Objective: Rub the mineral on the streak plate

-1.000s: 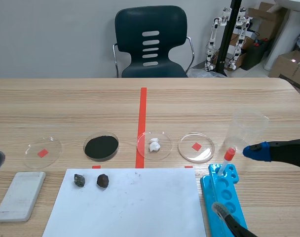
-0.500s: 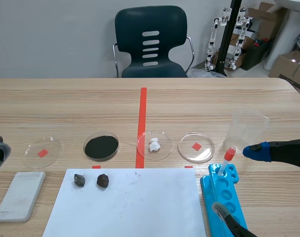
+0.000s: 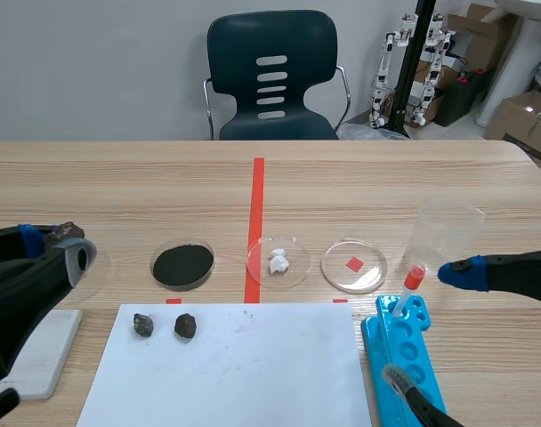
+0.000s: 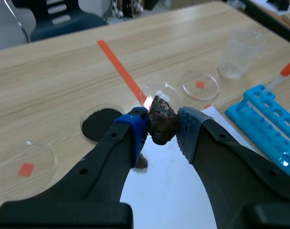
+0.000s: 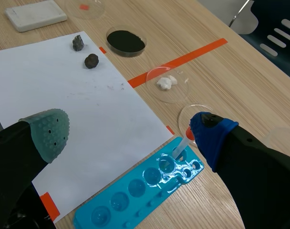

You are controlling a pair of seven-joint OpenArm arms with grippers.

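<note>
My left gripper (image 4: 162, 129) is shut on a dark, rough mineral (image 4: 163, 118) pinched between its pads. In the scene view that gripper (image 3: 64, 242) hangs above the table at the left, over a clear dish (image 3: 101, 267), with the mineral (image 3: 68, 231) at its tip. The white streak plate (image 3: 41, 360) lies flat near the front left edge, partly under the left arm; it also shows in the right wrist view (image 5: 36, 15). My right gripper (image 5: 130, 130) stands open over the blue tray, holding nothing.
Two more minerals (image 3: 143, 325) (image 3: 185, 326) lie on the white paper (image 3: 253, 374). Behind it sit a dish of black powder (image 3: 182, 264), a dish with white lumps (image 3: 278, 261) and a clear dish (image 3: 354, 265). A blue well tray (image 3: 404, 356), a pipette (image 3: 408, 286) and a plastic cup (image 3: 444, 233) stand at the right.
My left arm has come in from the left edge, moving right with the mineral in its grip. The right arm has stayed still.
</note>
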